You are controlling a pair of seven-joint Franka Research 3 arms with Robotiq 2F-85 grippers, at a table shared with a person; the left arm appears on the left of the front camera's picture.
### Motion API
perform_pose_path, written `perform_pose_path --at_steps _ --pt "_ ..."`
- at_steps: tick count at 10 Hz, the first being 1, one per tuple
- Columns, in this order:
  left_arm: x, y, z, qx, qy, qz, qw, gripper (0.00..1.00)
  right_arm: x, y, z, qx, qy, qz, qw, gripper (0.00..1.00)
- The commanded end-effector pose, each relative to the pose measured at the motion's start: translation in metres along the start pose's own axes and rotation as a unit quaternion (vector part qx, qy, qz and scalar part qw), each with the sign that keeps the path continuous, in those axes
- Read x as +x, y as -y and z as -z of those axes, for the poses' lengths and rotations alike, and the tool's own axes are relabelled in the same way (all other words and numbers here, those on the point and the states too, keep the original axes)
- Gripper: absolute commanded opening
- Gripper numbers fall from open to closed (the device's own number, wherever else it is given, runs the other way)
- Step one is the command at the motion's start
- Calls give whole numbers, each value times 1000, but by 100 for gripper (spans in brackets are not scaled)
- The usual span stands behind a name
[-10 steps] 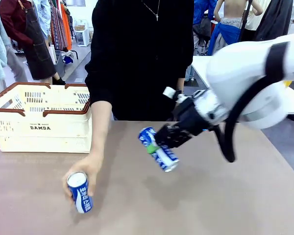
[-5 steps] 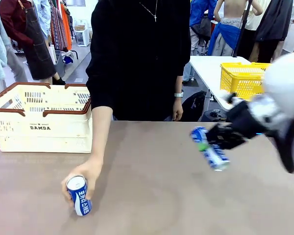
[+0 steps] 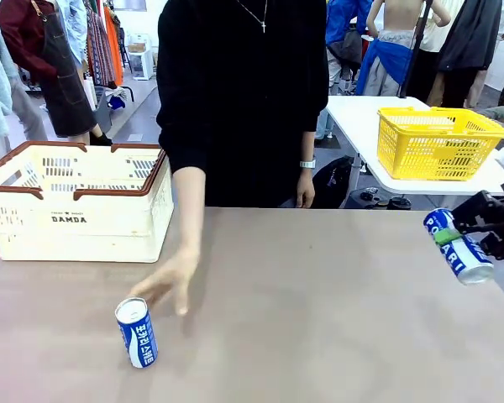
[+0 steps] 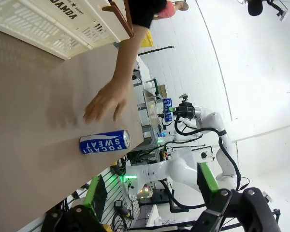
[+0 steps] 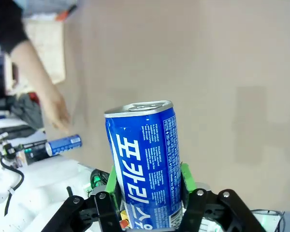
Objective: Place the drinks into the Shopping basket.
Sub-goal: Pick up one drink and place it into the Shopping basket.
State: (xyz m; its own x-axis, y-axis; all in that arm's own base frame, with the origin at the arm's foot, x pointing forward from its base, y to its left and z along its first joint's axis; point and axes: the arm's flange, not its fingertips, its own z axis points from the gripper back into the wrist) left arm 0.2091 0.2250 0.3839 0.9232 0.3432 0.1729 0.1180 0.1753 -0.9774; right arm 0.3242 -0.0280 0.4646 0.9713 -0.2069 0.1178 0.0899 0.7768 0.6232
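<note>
Clamping a blue-and-white can (image 3: pixel 460 250) at three o'clock, the right gripper (image 3: pixel 450 238) is hanging well apart from the Shopping basket (image 3: pixel 76 220) at ten o'clock, the left gripper (image 4: pixel 152 189) is gaping empty, and a second can (image 3: pixel 137 332) is waiting at seven o'clock, neither yet inside

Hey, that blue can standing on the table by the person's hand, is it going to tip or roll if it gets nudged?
Probably tippy: the can is tall and slim on a narrow base, with the hand off it. Once down, it would likely roll, being round, across the flat table. Its smooth metal wall looks stiff but maybe slippery.
</note>
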Motion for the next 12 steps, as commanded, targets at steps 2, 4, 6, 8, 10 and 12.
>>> perform_pose_path --at_steps 2,4,6,8,10,12 --pt "0 2 0 -9 6 11 1000 100 -49 -18 52 -14 -8 -4 1000 0" --pt "0 2 0 -9 6 11 1000 100 -34 -91 85 -15 -17 -55 998 0" --pt "0 2 0 -9 6 11 1000 100 -16 -172 146 -50 -57 -100 992 0" --pt "0 2 0 -9 6 11 1000 100 -11 -237 216 -63 -62 -131 987 0" --pt "0 2 0 -9 6 11 1000 100 -18 -272 271 -93 -76 -158 980 0" --pt "0 2 0 -9 6 11 1000 100 -20 -279 324 -127 -91 -166 974 0"
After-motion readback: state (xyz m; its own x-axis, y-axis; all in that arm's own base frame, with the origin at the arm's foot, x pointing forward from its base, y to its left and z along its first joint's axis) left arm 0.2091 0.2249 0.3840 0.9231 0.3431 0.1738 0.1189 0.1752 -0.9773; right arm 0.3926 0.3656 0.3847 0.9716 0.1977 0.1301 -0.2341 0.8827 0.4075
